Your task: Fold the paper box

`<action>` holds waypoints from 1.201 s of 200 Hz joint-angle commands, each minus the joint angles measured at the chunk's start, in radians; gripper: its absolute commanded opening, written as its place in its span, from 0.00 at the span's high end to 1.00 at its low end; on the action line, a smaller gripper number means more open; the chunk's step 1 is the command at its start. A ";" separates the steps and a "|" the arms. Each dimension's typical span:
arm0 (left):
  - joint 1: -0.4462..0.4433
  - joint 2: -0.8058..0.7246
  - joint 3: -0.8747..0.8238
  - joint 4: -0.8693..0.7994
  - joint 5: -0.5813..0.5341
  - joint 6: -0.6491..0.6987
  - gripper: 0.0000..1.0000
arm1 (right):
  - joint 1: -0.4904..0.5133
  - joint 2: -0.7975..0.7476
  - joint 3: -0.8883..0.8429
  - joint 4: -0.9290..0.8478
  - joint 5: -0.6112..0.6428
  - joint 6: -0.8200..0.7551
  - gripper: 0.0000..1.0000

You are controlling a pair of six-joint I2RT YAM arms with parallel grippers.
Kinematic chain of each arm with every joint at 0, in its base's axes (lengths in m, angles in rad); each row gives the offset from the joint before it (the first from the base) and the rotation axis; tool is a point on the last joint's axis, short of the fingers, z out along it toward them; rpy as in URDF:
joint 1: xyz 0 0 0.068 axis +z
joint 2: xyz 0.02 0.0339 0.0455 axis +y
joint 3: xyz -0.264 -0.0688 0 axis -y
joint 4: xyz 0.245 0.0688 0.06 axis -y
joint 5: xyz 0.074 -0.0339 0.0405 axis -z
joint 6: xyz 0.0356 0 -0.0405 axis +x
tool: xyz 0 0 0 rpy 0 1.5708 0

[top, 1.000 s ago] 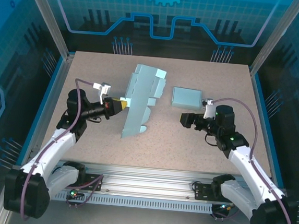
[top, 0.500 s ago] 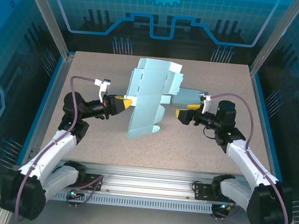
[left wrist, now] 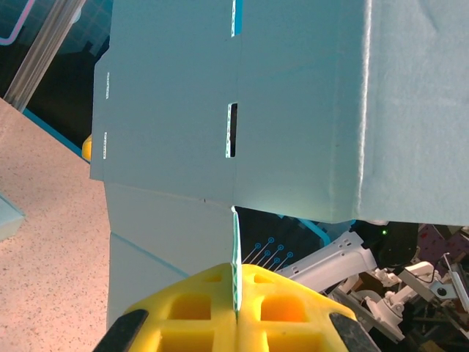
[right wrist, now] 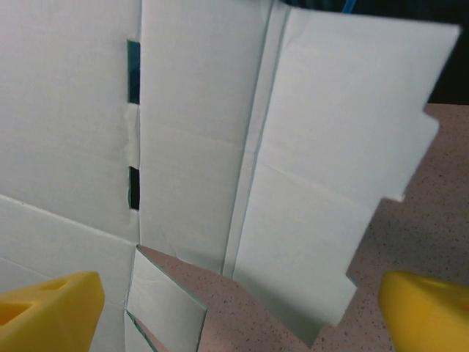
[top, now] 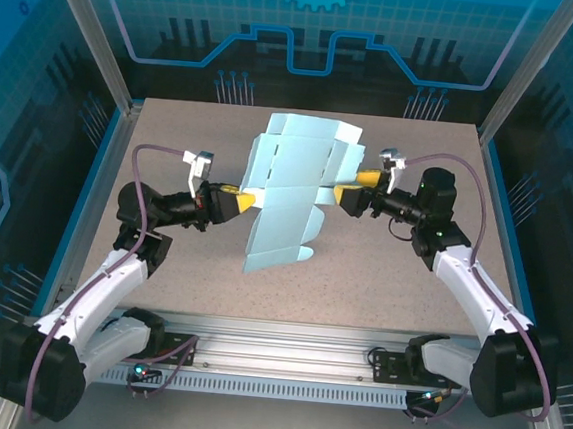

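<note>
The paper box (top: 291, 190) is an unfolded pale blue sheet with slots and flaps, held upright above the table's middle. My left gripper (top: 244, 201) is shut on its left edge. In the left wrist view the yellow gripper (left wrist: 236, 275) pinches a thin edge of the sheet (left wrist: 293, 110). My right gripper (top: 356, 187) stands open at the sheet's right side, one yellow finger above the other. From the right wrist the sheet (right wrist: 198, 147) stands close ahead of the gripper (right wrist: 238, 312), whose fingers (right wrist: 51, 304) are wide apart and touch nothing.
The speckled tan table (top: 392, 274) is bounded by metal frame posts (top: 117, 89) and blue walls. A rail (top: 286, 335) runs along the near edge between the arm bases. A pale blue corner (left wrist: 7, 216) lies on the table at the left of the left wrist view.
The left gripper lifted and turned the sheet to the right. The right arm swung up and left to the sheet's right edge, covering the flat blue piece on the table.
</note>
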 commanded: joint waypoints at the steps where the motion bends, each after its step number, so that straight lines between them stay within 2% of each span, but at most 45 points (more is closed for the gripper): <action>1: -0.012 -0.008 0.008 0.093 0.035 -0.036 1.00 | -0.013 -0.005 0.030 0.028 -0.003 -0.026 0.07; 37: -0.012 0.022 -0.004 0.281 0.045 -0.170 1.00 | -0.015 0.008 0.033 0.019 0.001 -0.045 0.06; 61: -0.012 0.052 -0.006 0.382 0.050 -0.245 1.00 | -0.020 0.020 0.030 0.074 -0.035 -0.024 0.05; 86: -0.012 0.074 -0.008 0.405 0.050 -0.263 1.00 | -0.019 0.017 0.043 0.103 -0.091 -0.013 0.06; 127: -0.012 0.083 -0.010 0.409 0.047 -0.264 1.00 | -0.019 -0.020 0.053 0.102 -0.096 -0.021 0.13; 182: -0.013 0.082 -0.012 0.400 0.060 -0.265 1.00 | -0.019 -0.032 0.065 0.130 -0.055 0.007 0.35; 194: -0.012 0.083 -0.013 0.390 0.060 -0.258 1.00 | -0.016 -0.039 0.067 0.132 -0.056 0.011 0.46; 216: -0.013 0.086 -0.016 0.352 0.054 -0.230 1.00 | -0.011 -0.064 0.072 0.082 -0.048 -0.012 0.72; 240: -0.012 0.097 -0.017 0.315 0.041 -0.201 1.00 | 0.005 -0.097 0.082 -0.067 -0.014 -0.092 0.94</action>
